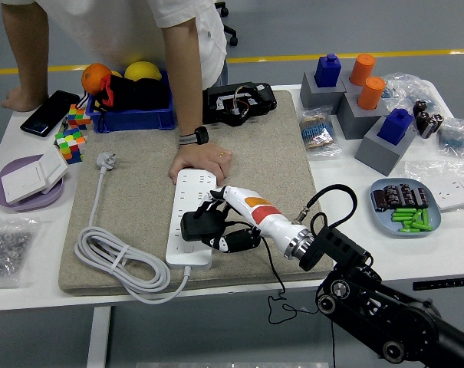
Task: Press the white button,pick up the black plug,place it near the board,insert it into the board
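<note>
My right hand (pixel 216 222) is shut on the black plug (pixel 199 225) and holds it over the lower part of the white power strip (pixel 190 215), which lies on the beige mat (pixel 270 165). The strip's white cable (pixel 116 261) coils at the mat's left and ends in a white plug (pixel 105 160). A person's hand (pixel 202 162) presses down on the strip's far end. My left arm is out of view.
A blue bin (pixel 132 115) with fruit stands at the back left, next to puzzle cubes (pixel 69 142) and a phone (pixel 50 112). A purple plate (pixel 28 192) lies at the left. Grey blocks (pixel 362 107) with pegs and a blue dish (pixel 406 207) are at the right.
</note>
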